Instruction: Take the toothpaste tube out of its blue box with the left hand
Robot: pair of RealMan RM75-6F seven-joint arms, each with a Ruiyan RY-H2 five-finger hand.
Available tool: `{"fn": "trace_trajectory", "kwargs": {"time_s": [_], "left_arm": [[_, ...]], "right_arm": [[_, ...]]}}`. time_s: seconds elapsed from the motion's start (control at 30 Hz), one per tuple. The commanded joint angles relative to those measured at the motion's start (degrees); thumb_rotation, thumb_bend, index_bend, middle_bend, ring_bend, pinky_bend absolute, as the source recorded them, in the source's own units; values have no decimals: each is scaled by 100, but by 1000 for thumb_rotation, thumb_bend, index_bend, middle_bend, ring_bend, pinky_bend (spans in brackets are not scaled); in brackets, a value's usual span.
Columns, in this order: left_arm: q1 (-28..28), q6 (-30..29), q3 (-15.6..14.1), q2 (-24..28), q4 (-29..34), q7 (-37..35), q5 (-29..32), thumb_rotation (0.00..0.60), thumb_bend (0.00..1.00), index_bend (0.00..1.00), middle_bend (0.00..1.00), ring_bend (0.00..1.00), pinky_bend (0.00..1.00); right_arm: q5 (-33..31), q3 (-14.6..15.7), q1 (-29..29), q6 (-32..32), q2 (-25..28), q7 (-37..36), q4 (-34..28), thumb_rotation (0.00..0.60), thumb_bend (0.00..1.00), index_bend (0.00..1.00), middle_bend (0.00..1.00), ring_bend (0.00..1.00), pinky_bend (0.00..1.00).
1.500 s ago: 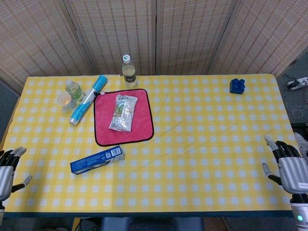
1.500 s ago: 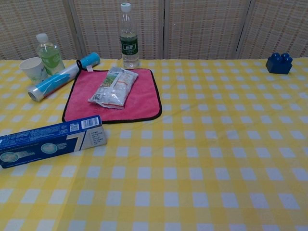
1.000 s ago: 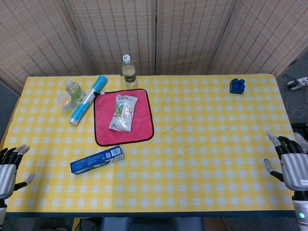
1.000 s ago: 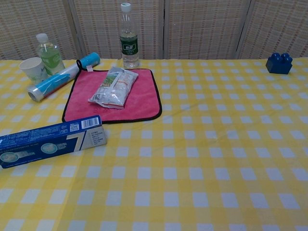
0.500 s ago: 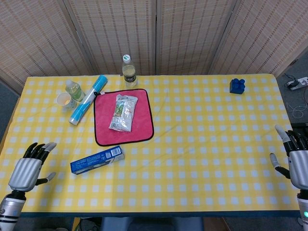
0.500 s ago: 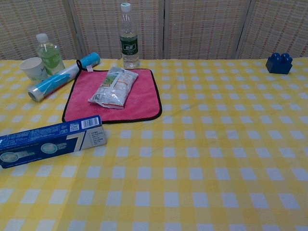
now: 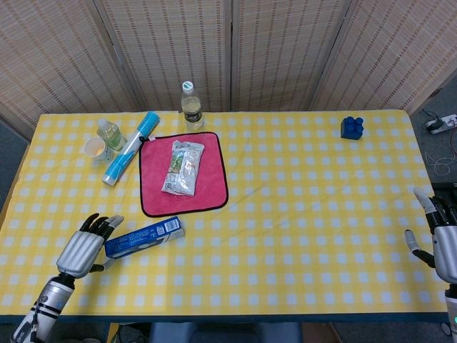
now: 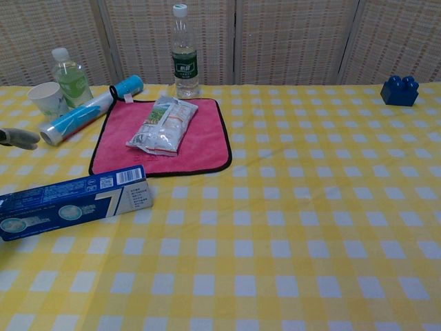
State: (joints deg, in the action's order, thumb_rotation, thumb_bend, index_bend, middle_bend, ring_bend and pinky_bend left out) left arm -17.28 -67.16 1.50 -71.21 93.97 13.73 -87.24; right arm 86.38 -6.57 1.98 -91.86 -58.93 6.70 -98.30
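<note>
The blue toothpaste box (image 7: pixel 143 238) lies flat on the yellow checked tablecloth, front left, its flaps closed; the tube inside is hidden. In the chest view the blue toothpaste box (image 8: pixel 74 201) fills the lower left. My left hand (image 7: pixel 83 247) hovers just left of the box's left end, fingers spread and holding nothing. Only one fingertip (image 8: pixel 21 138) of it shows at the chest view's left edge. My right hand (image 7: pixel 443 241) is at the table's right edge, fingers apart and empty.
A pink cloth (image 7: pixel 151 200) with a foil packet (image 7: pixel 183 166) lies behind the box. A rolled blue-and-white tube (image 7: pixel 129 148), a paper cup (image 7: pixel 95 148) and two bottles (image 7: pixel 191 106) stand at the back left. A blue toy brick (image 7: pixel 351 127) sits back right.
My left hand has moved right from the table's left edge to the box's left end. My right hand has drifted slightly further right and up. The box has not moved.
</note>
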Motion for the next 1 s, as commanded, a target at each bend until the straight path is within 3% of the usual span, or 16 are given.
{"fn": "trace_trajectory", "kwargs": {"time_s": [0.03, 0.5, 1.0], "left_arm": [[-132, 197, 27, -165, -10, 126, 177, 600, 215, 98, 139, 132, 51], [-389, 615, 192, -492, -119, 799, 1224, 600, 215, 158, 140, 148, 51], [-549, 667, 190, -657, -189, 936, 1593, 600, 215, 364, 351, 322, 52]], "right_arm": [[-2, -1, -4, -2, 5, -6, 2, 600, 327, 111, 231, 171, 213], [-122, -7, -39, 42, 4, -71, 64, 600, 328, 111, 231, 171, 213], [-204, -17, 26, 207, -88, -196, 221, 600, 329, 111, 228, 171, 213]]}}
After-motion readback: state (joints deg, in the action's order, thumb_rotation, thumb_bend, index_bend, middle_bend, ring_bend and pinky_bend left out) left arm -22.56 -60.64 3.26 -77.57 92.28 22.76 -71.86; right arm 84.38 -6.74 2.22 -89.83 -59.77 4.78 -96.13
